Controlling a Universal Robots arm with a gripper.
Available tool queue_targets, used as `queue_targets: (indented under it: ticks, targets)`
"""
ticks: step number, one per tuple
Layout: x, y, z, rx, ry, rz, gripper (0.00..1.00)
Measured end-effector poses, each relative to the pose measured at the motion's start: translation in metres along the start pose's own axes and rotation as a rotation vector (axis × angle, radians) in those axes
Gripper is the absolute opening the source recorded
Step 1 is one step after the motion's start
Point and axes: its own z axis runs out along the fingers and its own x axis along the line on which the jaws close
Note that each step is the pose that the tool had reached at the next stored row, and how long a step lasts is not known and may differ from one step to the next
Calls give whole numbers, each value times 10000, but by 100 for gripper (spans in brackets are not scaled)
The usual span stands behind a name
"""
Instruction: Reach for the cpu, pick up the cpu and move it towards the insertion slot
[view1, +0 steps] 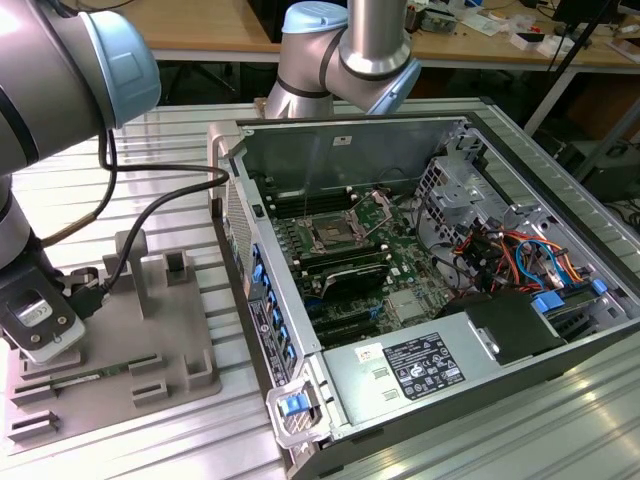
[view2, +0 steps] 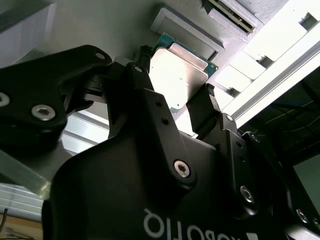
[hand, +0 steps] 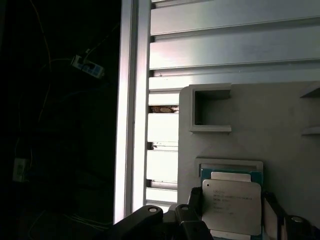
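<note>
The cpu (view2: 177, 70) is a flat silvery square with a teal-green rim. It lies in a shallow framed seat of the grey fixture plate (view1: 130, 350), and it is also plain in the first wrist view (hand: 232, 205). My gripper (view2: 175, 82) is low over that plate at the exterior view's left (view1: 45, 335). Its black fingers (view2: 205, 102) press on two opposite edges of the chip, so it is shut on it. The insertion slot (view1: 335, 235) is a shiny square socket on the green board inside the open computer case, far from the gripper.
The fixture plate carries raised blocks (view1: 135, 265) and pockets (hand: 210, 107) around the chip. A black cable (view1: 150, 215) loops from the wrist across to the case wall (view1: 235, 200). The ribbed aluminium tabletop (hand: 225, 45) ends at an edge rail (hand: 132, 100) close by.
</note>
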Motion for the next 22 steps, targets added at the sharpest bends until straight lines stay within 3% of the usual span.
queue_targets:
  ticks: [4,8,22]
  targets:
    - [0,1,-12,0,-1,0,55]
    - [1,6,-79,-1,0,0,55]
    - [2,9,-123,-1,0,0,55]
